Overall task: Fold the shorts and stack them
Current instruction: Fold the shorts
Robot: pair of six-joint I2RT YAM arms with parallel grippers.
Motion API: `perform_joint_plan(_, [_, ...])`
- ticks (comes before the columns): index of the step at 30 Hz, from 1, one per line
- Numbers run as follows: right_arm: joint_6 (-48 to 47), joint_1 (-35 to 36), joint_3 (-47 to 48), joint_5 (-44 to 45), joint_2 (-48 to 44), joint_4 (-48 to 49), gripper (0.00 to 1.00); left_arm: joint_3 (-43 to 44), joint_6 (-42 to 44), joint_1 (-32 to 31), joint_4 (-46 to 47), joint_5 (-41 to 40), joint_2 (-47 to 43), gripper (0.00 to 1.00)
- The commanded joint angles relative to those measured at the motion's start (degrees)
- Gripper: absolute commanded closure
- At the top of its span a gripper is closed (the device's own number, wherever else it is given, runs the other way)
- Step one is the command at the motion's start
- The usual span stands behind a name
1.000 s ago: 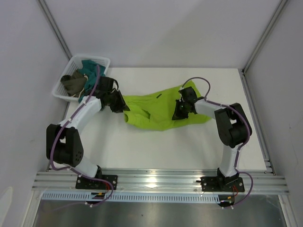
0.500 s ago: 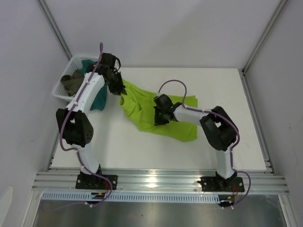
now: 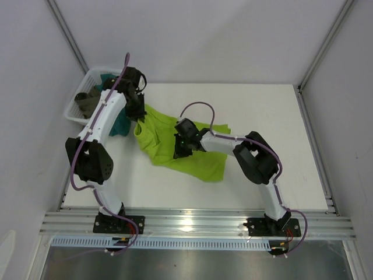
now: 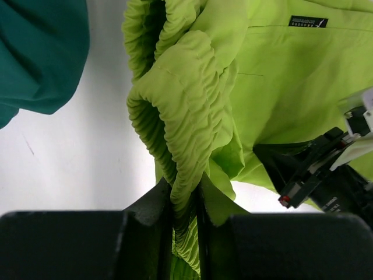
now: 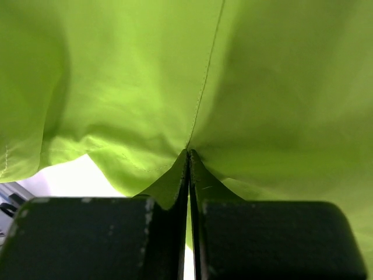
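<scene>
The lime-green shorts (image 3: 192,157) lie mostly spread over the table's middle, with only their left end lifted. My left gripper (image 3: 139,112) is shut on the ribbed elastic waistband (image 4: 175,116) and holds it lifted near the back left. My right gripper (image 3: 179,149) is shut on a thin fold of the shorts (image 5: 192,87) near a seam. In the left wrist view (image 4: 185,198) the small black logo mark (image 4: 309,21) shows at the top right. In the right wrist view (image 5: 189,154) green cloth fills the picture. The drawstring is hidden.
A white basket (image 3: 76,114) at the back left holds an olive-brown garment (image 3: 87,102). A teal garment (image 3: 120,123) hangs from it onto the table, close beside my left arm; it also shows in the left wrist view (image 4: 41,52). Metal frame posts stand at both sides.
Both grippers have carried the shorts leftward. The right gripper moved from the table's right half toward the middle. The left gripper rose toward the back left and then dropped a little. The shorts stayed mostly spread.
</scene>
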Motion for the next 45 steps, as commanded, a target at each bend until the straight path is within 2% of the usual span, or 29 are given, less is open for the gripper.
perform_joint_plan(1, [1.3,-1.6,0.2,-2.6,-0.7,-0.3,1.0,0.3,3.0,0.0,-0.7,-3.4,-3.6,1.0])
perform_joint_plan(3, [3.2,-2.4,0.8,-4.1,-1.0,0.5,1.0,0.2,2.8,0.0,-0.4,-2.7,-4.4,1.0])
perform_joint_plan(8, [3.7,-3.1,6.8,-7.3,5.9,-3.0,1.0,1.6,2.0,0.0,-2.3,2.6,-7.1,1.0])
perform_joint_plan(15, [6.3,-3.4,7.2,-7.0,7.8,-0.5,1.0,1.4,3.0,0.4,-5.3,-1.1,-8.9,1.0])
perform_joint_plan(20, [7.7,-3.9,10.8,-7.6,11.6,-1.7,1.0,-0.1,2.9,1.3,-5.5,-1.0,-10.1,1.0])
perform_joint_plan(29, [9.0,0.6,18.1,-4.9,16.7,-3.9,1.0,0.2,3.9,2.0,-6.3,-2.2,-8.6,1.0])
perform_joint_plan(35, [8.4,3.9,27.7,-5.2,22.0,-8.1,1.0,0.7,4.7,2.5,-6.0,-2.4,-8.7,1.0])
perform_joint_plan(42, [8.4,3.9,27.8,-4.8,20.3,-6.5,1.0,2.5,5.3,3.1,-5.7,-1.7,-6.7,1.0])
perform_joint_plan(43, [8.0,3.6,27.2,-4.5,19.6,-5.6,0.94,3.0,5.4,3.1,-5.7,-1.9,-6.4,1.0])
perform_joint_plan(45, [7.7,2.5,27.7,-4.3,17.9,-5.4,0.93,3.5,5.7,3.1,-5.8,-2.1,-5.7,1.0])
